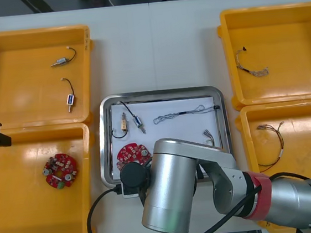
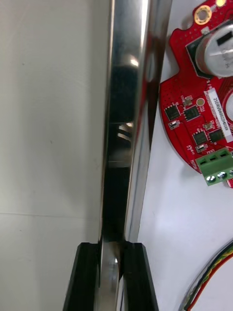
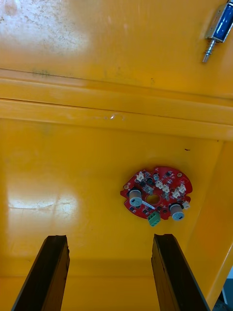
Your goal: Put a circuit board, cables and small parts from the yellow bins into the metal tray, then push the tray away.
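The metal tray (image 1: 158, 94) lies mid-table, white inside. In it are a round red circuit board (image 1: 133, 155), two small metal parts (image 1: 125, 121) with black cables, a twisted blue and white cable (image 1: 186, 113) and a red and yellow cable (image 1: 209, 136). My right arm (image 1: 174, 187) covers the tray's near right corner. In the right wrist view my right gripper (image 2: 110, 245) is shut on the tray's rim (image 2: 126, 121), beside the board (image 2: 204, 97). My left gripper (image 3: 110, 238) hangs open over the near left bin, short of a second board (image 3: 156, 195).
The far left yellow bin (image 1: 5, 65) holds two small metal parts (image 1: 63, 60) (image 1: 70, 97) with black cables. A twisted cable (image 1: 253, 68) lies in the far right bin, a red and yellow cable (image 1: 272, 143) in the near right one. Bare table stretches beyond the tray.
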